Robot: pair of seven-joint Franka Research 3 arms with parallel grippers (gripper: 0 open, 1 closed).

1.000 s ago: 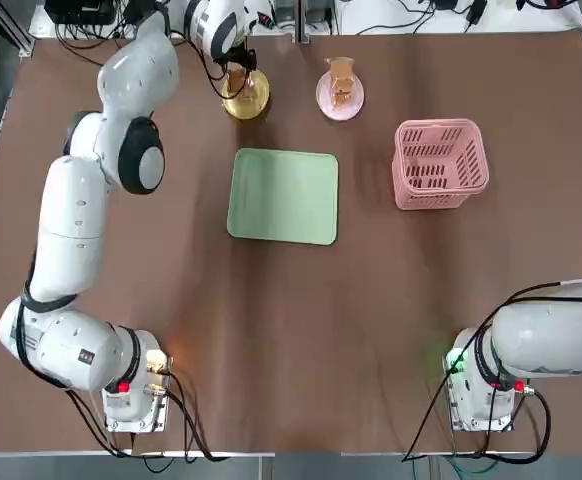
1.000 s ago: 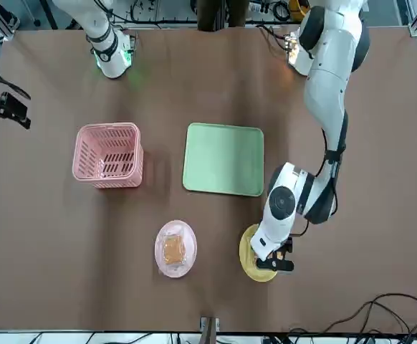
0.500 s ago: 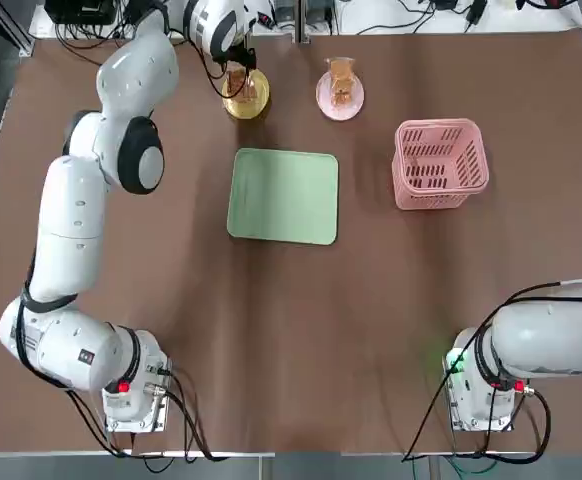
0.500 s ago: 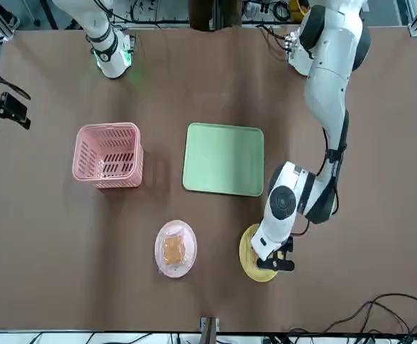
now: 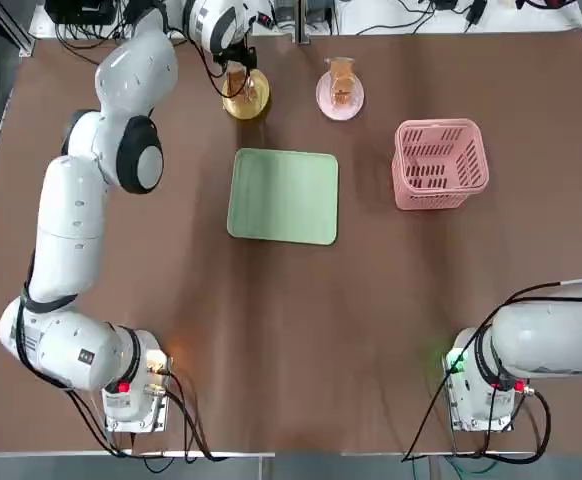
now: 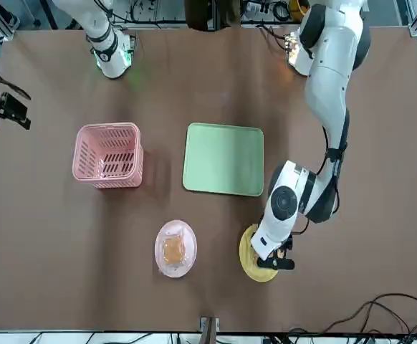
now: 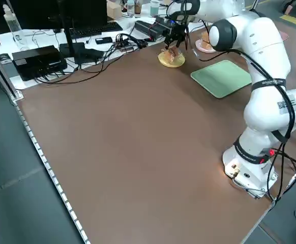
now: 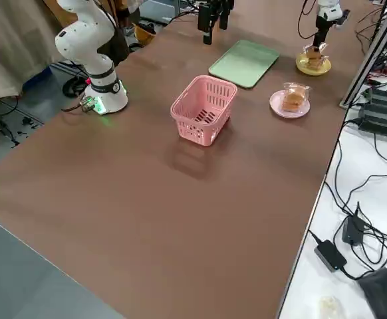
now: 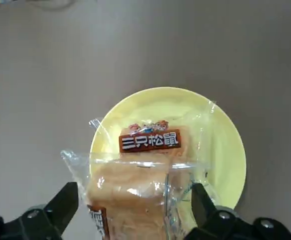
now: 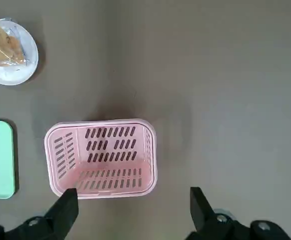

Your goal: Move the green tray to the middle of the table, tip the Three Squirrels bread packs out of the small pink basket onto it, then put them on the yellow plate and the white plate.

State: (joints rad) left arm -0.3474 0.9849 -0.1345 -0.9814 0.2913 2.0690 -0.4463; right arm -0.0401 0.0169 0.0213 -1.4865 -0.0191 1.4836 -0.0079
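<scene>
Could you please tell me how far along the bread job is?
Nearly finished: the green tray and pink basket are empty, and bread sits on the white plate and yellow plate. Nothing is held; the open left gripper probably just needs to leave the yellow plate.

Bread packs [image 9: 145, 195] on yellow plate [image 9: 228, 165]
</scene>
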